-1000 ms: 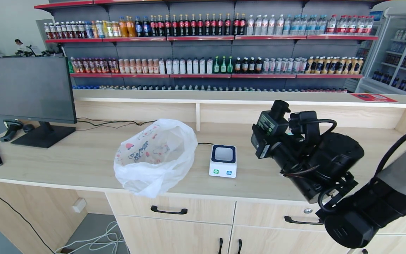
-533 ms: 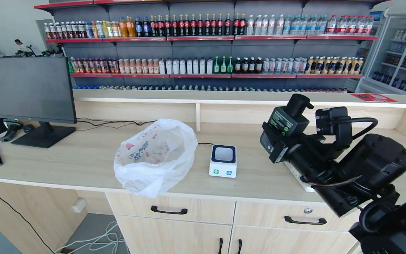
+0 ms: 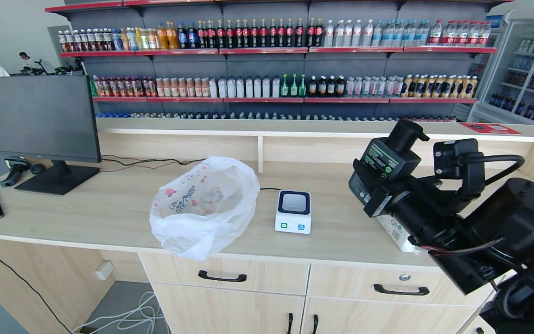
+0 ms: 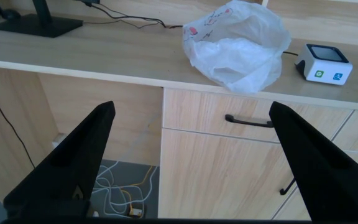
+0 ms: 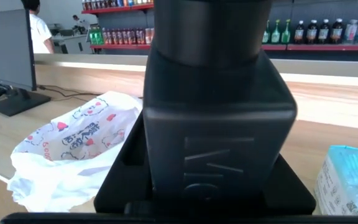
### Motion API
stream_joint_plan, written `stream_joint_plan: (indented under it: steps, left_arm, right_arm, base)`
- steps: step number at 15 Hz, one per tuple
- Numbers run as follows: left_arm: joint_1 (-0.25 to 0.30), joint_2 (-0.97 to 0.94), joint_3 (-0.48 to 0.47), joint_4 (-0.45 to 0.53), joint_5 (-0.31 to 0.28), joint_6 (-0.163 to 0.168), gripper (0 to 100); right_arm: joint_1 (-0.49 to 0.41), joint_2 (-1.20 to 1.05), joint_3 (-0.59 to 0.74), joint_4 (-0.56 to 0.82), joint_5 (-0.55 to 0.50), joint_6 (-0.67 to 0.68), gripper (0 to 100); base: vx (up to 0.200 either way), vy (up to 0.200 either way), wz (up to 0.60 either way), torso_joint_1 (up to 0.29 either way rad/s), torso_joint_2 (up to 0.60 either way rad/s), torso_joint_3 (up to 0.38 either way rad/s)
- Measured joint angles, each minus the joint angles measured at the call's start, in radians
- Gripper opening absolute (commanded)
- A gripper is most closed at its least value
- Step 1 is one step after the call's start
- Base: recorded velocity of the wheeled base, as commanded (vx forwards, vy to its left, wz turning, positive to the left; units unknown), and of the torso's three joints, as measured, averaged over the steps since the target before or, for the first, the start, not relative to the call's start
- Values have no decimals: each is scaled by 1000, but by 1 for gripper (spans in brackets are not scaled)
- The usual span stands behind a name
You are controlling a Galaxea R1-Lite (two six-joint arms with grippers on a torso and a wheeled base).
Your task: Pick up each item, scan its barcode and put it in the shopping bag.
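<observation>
A black pump bottle (image 3: 384,160) with a green label hangs above the counter's right side, tilted, with my right gripper (image 3: 387,197) shut on it. Up close its dark square body (image 5: 216,130) blocks much of the right wrist view. The white barcode scanner (image 3: 293,211) sits mid-counter, left of the bottle. Further left lies the printed white shopping bag (image 3: 202,204), its mouth slack. A pale blue and white packet (image 3: 394,232) lies on the counter under my right arm. My left gripper (image 4: 191,168) is open and holds nothing, low before the cabinet front, with the bag (image 4: 238,43) above it.
A monitor (image 3: 40,116) and a handheld scanner (image 3: 14,171) stand at the counter's left end, with cables behind. A raised ledge (image 3: 267,127) backs the counter; drink shelves stand beyond. Drawers with black handles (image 3: 222,277) sit below the counter edge.
My right arm has carried the black bottle to the right and a little higher, away from the scanner, uncovering the packet on the counter. Bag and scanner have not moved.
</observation>
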State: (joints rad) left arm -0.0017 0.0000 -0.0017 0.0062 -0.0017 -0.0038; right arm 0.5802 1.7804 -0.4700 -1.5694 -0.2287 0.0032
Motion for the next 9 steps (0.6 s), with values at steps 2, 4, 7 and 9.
stream_joint_plan:
  steps: [2, 4, 7, 9]
  left_arm:
    - [0, 0, 0, 0, 0, 0, 100]
    - [0, 0, 0, 0, 0, 0, 100]
    - [0, 0, 0, 0, 0, 0, 100]
    - [0, 0, 0, 0, 0, 0, 100]
  right_arm:
    - [7, -14, 12, 0, 0, 0, 0]
    - [13, -32, 35, 0, 0, 0, 0]
    - [37, -81, 90, 0, 0, 1, 0]
    - [71, -110, 112, -1, 0, 7, 0]
  base:
    - [0, 0, 0, 0, 0, 0]
    - [0, 0, 0, 0, 0, 0]
    - [0, 0, 0, 0, 0, 0]
    - [0, 0, 0, 0, 0, 0]
